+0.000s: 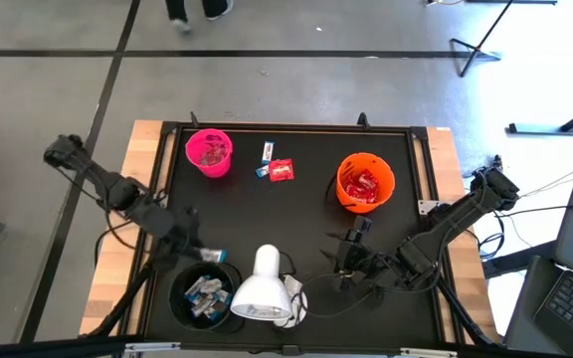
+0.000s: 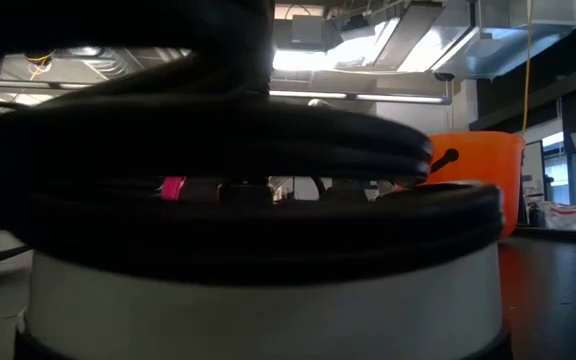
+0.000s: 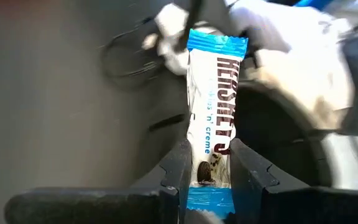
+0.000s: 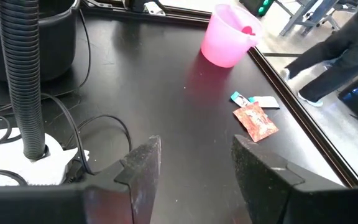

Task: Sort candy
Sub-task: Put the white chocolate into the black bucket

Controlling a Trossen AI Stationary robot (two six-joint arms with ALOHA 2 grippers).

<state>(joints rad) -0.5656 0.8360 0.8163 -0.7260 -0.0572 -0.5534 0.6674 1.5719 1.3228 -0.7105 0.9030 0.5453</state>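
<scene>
My left gripper (image 1: 203, 255) is shut on a slim white-and-blue candy bar (image 3: 209, 112), held in the air just beyond the far rim of the black cup (image 1: 179, 290), which holds several similar bars. More candy lies on the mat at the far middle: a red packet (image 1: 282, 171) and two white-and-blue bars (image 1: 268, 151), also seen in the right wrist view as the packet (image 4: 255, 119) and bars (image 4: 257, 101). The pink cup (image 1: 209, 152) and orange cup (image 1: 365, 182) stand at the back. My right gripper (image 4: 194, 165) hovers open and empty at the near right. My left gripper pinches the candy bar between its two fingers (image 3: 178, 171) near one end of the wrapper (image 3: 209, 177). The bar lies along the fingers and sticks out past their ends. It is lifted clear of the table, slanting down toward the black cup.
A white lamp head (image 1: 262, 288) with its ribbed hose (image 4: 20, 81) and cables stands at the near middle, between the two arms. It blocks most of the low view, where only the orange cup (image 2: 480, 165) shows clearly. Raised black rails edge the mat (image 1: 296, 219).
</scene>
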